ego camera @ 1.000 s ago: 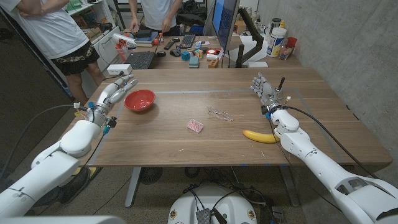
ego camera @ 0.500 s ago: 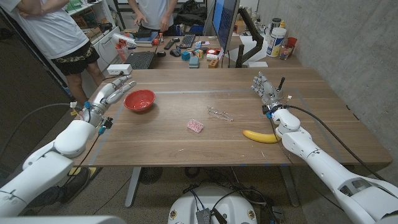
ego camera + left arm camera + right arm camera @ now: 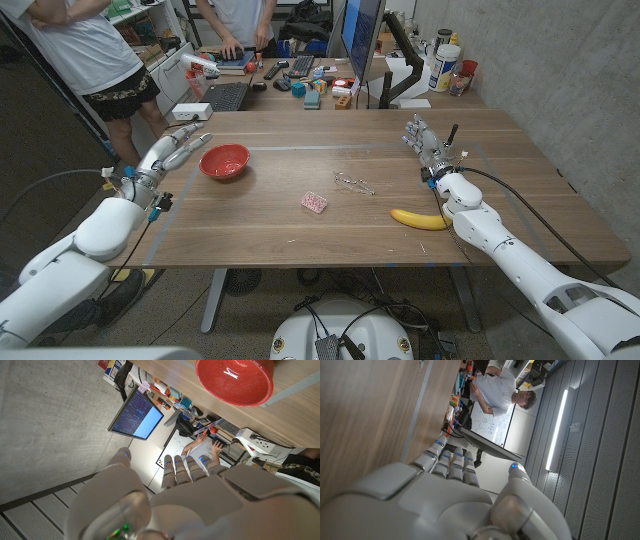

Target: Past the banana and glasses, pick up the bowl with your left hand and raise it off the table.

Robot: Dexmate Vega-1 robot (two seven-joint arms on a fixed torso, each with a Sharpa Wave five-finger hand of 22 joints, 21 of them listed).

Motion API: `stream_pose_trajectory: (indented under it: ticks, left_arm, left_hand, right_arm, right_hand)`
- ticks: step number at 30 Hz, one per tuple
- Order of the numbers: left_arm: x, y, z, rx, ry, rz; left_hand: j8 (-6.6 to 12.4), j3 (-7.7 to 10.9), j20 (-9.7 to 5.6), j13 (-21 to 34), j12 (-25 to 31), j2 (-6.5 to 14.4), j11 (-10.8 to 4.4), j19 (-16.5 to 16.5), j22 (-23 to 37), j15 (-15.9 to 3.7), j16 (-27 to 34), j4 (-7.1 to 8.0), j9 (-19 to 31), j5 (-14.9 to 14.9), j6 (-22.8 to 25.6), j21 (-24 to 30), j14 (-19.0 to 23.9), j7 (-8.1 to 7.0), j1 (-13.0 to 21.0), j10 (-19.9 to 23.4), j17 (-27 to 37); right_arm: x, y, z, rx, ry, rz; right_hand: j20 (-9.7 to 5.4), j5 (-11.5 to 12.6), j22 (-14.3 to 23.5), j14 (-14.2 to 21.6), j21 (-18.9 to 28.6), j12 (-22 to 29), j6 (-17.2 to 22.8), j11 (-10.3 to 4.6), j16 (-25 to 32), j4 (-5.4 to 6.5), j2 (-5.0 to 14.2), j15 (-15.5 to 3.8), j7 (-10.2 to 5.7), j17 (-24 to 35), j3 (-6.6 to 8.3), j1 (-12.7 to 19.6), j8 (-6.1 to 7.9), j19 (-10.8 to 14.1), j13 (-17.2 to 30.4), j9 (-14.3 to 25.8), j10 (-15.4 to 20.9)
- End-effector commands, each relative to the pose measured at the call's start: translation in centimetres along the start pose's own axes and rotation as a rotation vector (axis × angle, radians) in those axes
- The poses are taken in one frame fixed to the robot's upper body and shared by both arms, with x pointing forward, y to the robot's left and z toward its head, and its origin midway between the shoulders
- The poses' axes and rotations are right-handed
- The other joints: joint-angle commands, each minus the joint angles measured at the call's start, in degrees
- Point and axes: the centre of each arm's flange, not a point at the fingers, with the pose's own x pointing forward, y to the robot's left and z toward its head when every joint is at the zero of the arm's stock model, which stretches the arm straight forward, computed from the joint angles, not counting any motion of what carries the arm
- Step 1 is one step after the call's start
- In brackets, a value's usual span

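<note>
Red bowl (image 3: 224, 161) upright, table's far-left.

Middle of the wooden table (image 3: 300, 235) there's a small pink-and-white patterned packet (image 3: 314, 202) just lying flat. Behind the table sits a second desk with a black keyboard (image 3: 225, 96), a monitor (image 3: 361, 40) seen edge-on, and a bunch of small colorful bits (image 3: 318, 88). A white bottle (image 3: 445, 68) stands over at the far right. Two people in white shirts (image 3: 85, 45) are standing back there too.
</note>
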Motion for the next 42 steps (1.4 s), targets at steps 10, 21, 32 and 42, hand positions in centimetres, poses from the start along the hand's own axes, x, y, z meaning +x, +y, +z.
stream_pose_trajectory:
  ticks: [10, 21, 32, 42]
  left_arm:
    - [-2.0, 1.0, -0.1, 0.054, 0.046, 0.022]
    - [-1.9, 1.2, 0.1, 0.119, 0.058, 0.034]
    - [-2.2, 1.9, 0.8, 0.213, 0.059, 0.078]
    - [-1.7, 2.2, 0.6, 0.313, 0.097, 0.100]
  left_hand:
    - [-0.01, 0.09, -0.70, 0.14, -0.05, 0.22, -0.37, 0.29, 0.17, -0.39, -0.06, -0.50, 0.30, -0.31, 0.50, 0.10, 0.35, -0.25, 0.97, 0.27, 0.20]
    - [0.00, 0.13, -0.68, 0.15, -0.09, 0.29, -0.53, 0.36, 0.18, -0.45, -0.07, -0.70, 0.31, -0.53, 0.65, 0.12, 0.38, -0.38, 1.35, 0.23, 0.22]
    - [-0.02, 0.19, -0.59, 0.16, -0.05, 0.34, -0.95, 0.40, 0.19, -0.67, -0.01, -0.98, 0.33, -0.70, 0.73, 0.12, 0.59, -0.70, 1.81, 0.39, 0.21]
    - [-0.05, 0.24, -0.53, 0.17, 0.03, 0.30, -1.01, 0.72, 0.19, -0.66, -0.02, -1.35, 0.34, -0.84, 0.77, 0.22, 0.70, -1.01, 2.38, 0.67, 0.19]
  right_arm:
    - [0.0, 0.1, -0.1, -0.005, 0.006, 0.011]
    - [-0.1, 0.1, -0.1, -0.003, 0.004, 0.009]
    - [-0.2, 0.1, -0.1, -0.002, 0.002, 0.005]
    - [0.0, 0.2, -0.1, -0.003, 0.002, 0.011]
  right_hand:
    - [-0.34, 0.09, 0.19, 0.56, 0.36, -0.09, 0.39, -0.05, 0.19, 0.10, 0.36, 0.07, -0.19, 0.23, -0.34, -0.01, 0.21, 0.55, 0.33, 0.22, 0.39]
    - [-0.33, 0.10, 0.18, 0.57, 0.37, -0.08, 0.43, -0.03, 0.18, 0.09, 0.35, 0.02, -0.14, 0.22, -0.39, -0.01, 0.22, 0.57, 0.33, 0.22, 0.45]
    - [-0.31, 0.11, 0.18, 0.59, 0.36, -0.10, 0.41, -0.08, 0.18, 0.06, 0.34, 0.01, -0.20, 0.21, -0.45, -0.01, 0.21, 0.57, 0.33, 0.22, 0.42]
    - [-0.34, 0.13, 0.18, 0.59, 0.37, -0.09, 0.43, -0.02, 0.17, 0.04, 0.35, -0.02, -0.21, 0.21, -0.48, 0.02, 0.22, 0.59, 0.33, 0.22, 0.47]
